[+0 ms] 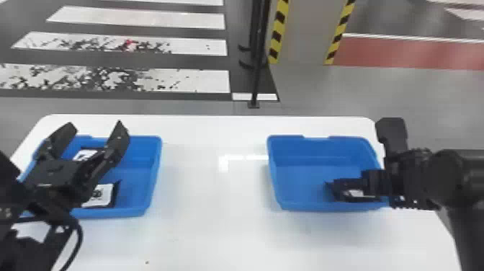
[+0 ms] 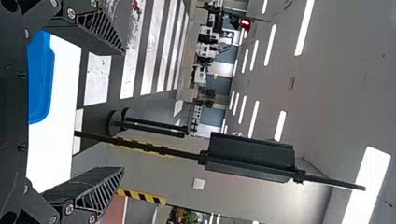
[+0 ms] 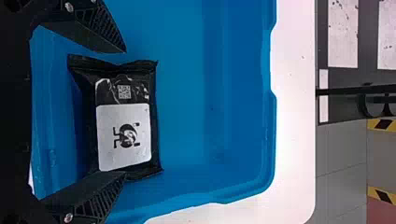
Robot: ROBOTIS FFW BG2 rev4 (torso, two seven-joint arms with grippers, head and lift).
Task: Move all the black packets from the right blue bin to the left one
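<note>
Two blue bins stand on the table [image 1: 212, 223] with three black packets in sight: two in the left bin [image 1: 155, 173], one label-up [image 1: 102, 196] and another [image 1: 86, 155] partly hidden by the left pincer [image 1: 95, 124], spread apart above them. In the right bin [image 1: 273, 173], a black packet [image 3: 123, 130] lies between the parted fingers of the right pincer [image 1: 376, 182], near the bin's wall, with open bin floor beside it and a wide bare stretch between the bins.
</note>
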